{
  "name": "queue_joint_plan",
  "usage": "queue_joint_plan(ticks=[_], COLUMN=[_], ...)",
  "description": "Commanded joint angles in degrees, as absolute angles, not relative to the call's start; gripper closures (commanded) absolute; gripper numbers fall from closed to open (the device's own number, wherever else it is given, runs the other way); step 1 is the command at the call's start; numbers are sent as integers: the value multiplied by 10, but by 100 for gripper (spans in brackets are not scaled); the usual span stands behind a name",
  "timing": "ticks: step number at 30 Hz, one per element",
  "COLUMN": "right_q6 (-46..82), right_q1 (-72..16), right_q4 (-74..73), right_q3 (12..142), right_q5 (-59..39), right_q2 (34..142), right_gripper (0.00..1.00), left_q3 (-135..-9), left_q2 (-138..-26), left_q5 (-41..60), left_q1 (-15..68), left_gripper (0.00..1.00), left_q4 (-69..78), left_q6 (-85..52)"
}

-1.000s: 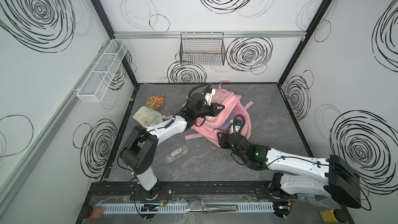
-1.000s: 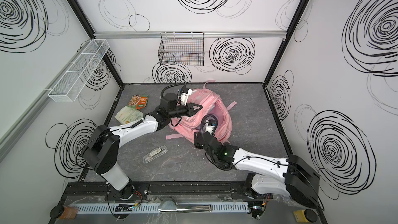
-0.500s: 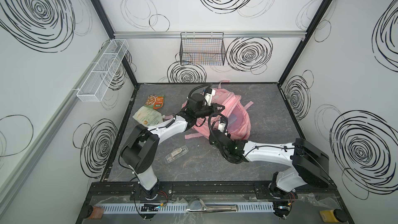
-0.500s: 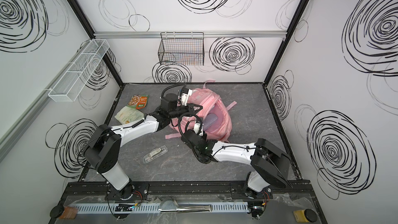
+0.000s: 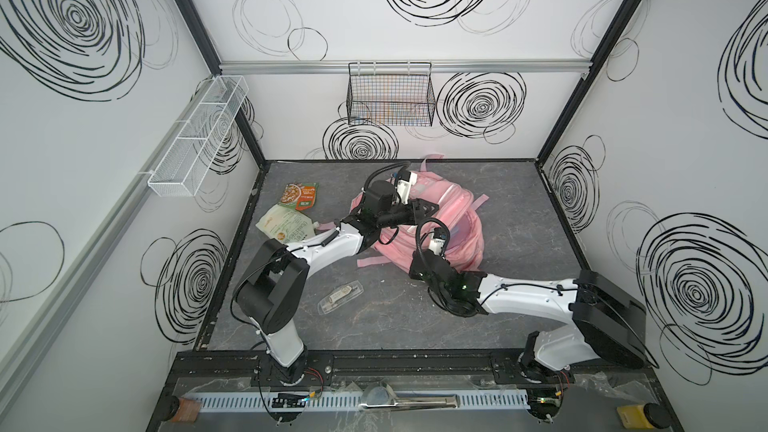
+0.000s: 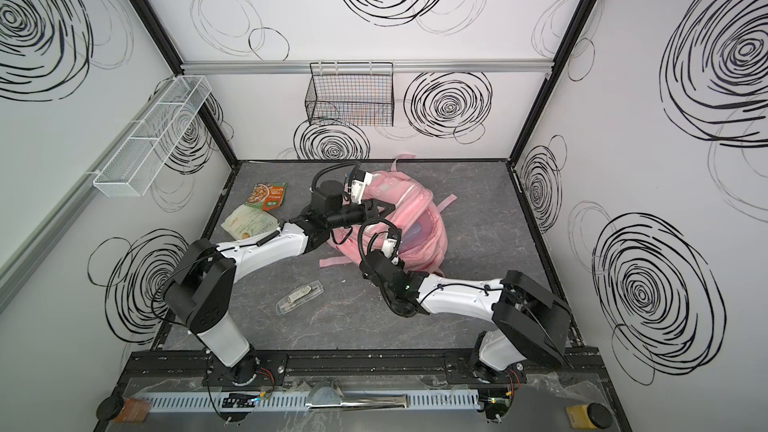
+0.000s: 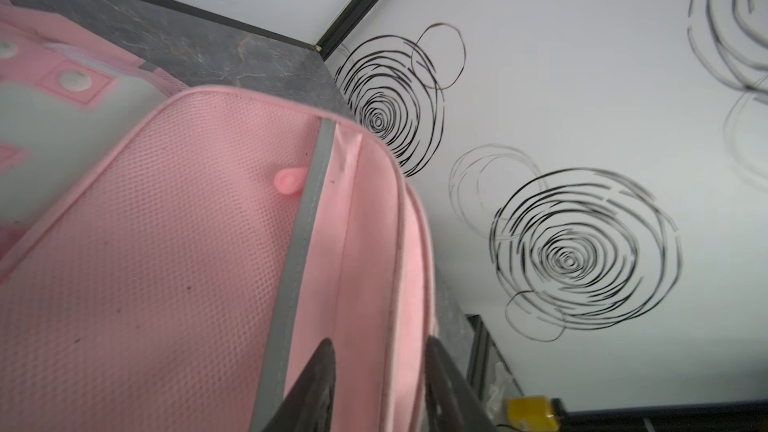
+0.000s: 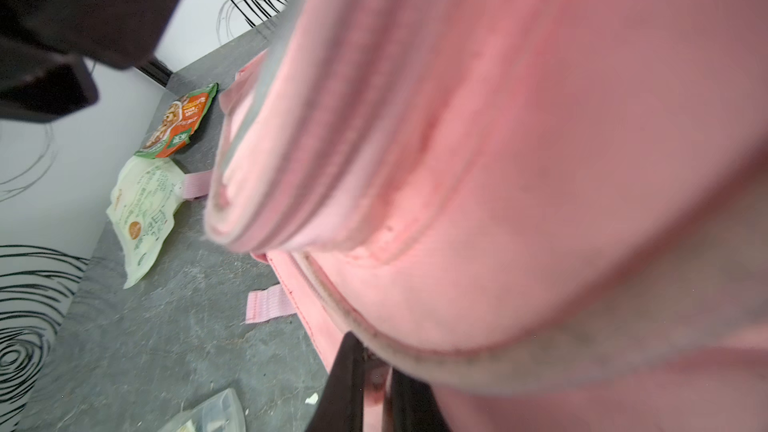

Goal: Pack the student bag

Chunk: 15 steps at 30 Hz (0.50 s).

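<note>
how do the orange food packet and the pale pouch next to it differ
The orange packet is printed bright orange and green with a food picture; the pale pouch is cream with light green print. The pale pouch looks larger than the orange packet. The orange packet lies farther back, the pale pouch nearer the front. Both lie flat on the table left of the student bag, unpacked.

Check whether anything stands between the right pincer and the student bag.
Nothing visible does. In the right wrist view the right pincer is at the student bag, with its jaws pinched on a pink seam at the bag's edge. The orange packet and the pale packet lie on the table, apart from the grip.
</note>
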State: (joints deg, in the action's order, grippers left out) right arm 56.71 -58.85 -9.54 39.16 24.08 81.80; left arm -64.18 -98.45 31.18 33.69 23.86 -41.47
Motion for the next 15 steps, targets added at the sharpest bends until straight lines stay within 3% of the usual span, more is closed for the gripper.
queue_joint_plan(ticks=[1,4,8,15], right_q6=[570,561,548,531], right_q1=[-578,-565,-530,-461], right_q4=[-142,-156,-170,-223], right_q3=[366,350,326,261], right_q5=[208,165,94,-16], right_q2=[769,735,692,633], right_gripper=[97,96,93,97], left_q3=[-661,-677,-691,-570], left_q2=[-977,-954,-905,-823], left_q5=[330,318,295,354], left_q1=[327,314,311,317], left_gripper=[36,32,29,25], left_q4=[270,223,129,37], left_q6=[-388,-312,-112,295])
